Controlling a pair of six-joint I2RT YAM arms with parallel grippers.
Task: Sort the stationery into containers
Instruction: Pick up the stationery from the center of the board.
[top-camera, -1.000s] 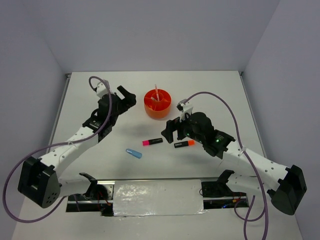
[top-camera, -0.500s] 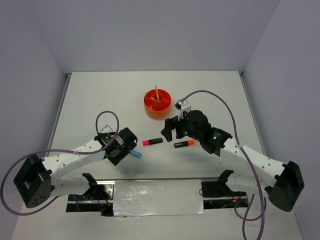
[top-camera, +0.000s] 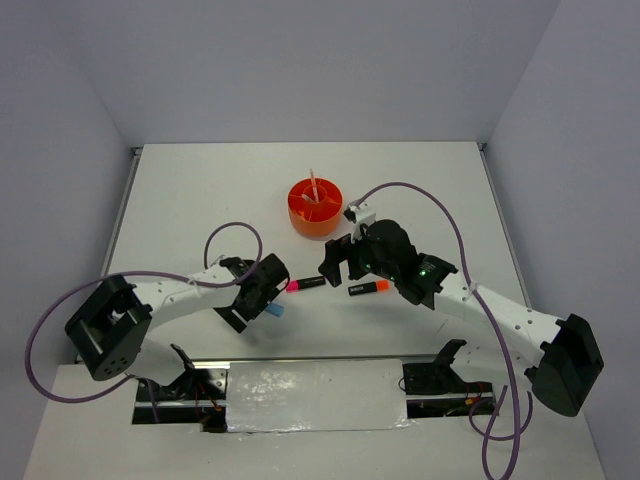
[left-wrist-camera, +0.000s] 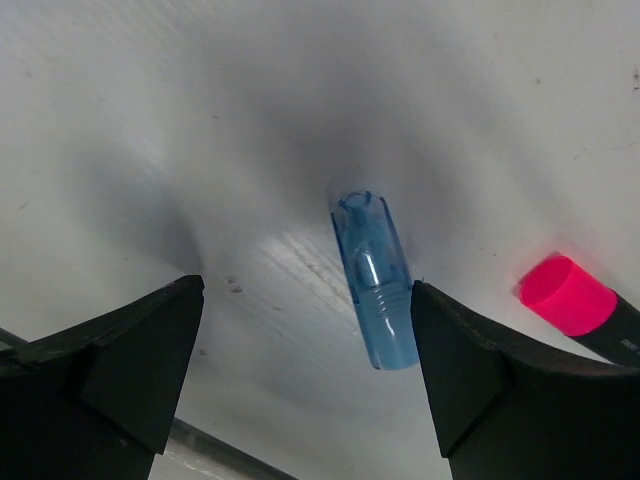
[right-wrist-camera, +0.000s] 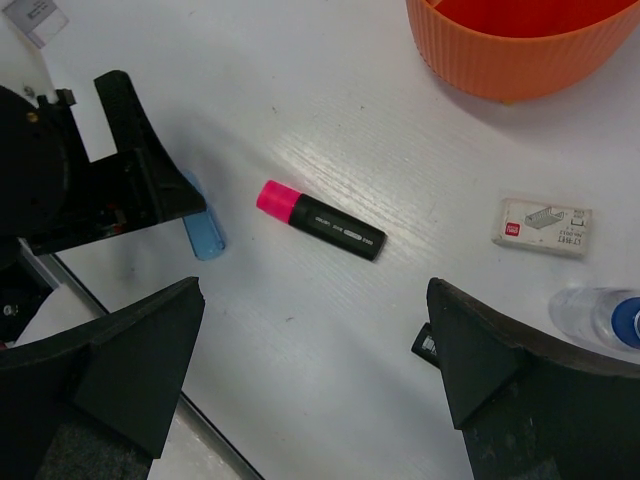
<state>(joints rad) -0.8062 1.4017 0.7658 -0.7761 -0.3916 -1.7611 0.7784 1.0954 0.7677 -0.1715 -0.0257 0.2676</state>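
Note:
The blue capsule (left-wrist-camera: 375, 290) lies flat on the white table between the jaws of my left gripper (left-wrist-camera: 305, 300), close to the right finger; that gripper is open and low over it (top-camera: 264, 293). The pink-ended highlighter (right-wrist-camera: 320, 222) lies just right of the capsule (right-wrist-camera: 203, 228). My right gripper (right-wrist-camera: 315, 300) hangs open above the table with nothing in it, near the orange-ended highlighter (top-camera: 370, 288). Behind them stands the orange tub (top-camera: 315, 207), with a thin pink pen (top-camera: 313, 185) upright in it. A white eraser (right-wrist-camera: 543, 225) and a small blue-capped bottle (right-wrist-camera: 600, 315) lie below the tub.
The table's front edge (right-wrist-camera: 130, 340) runs close below both grippers, with the metal base strip (top-camera: 315, 395) beyond it. The left arm's body (right-wrist-camera: 90, 190) sits just left of the capsule in the right wrist view. Grey walls enclose the table.
My left arm has swung from beside the tub down to the front and lowered over the blue capsule. My right gripper has edged slightly left and stays open.

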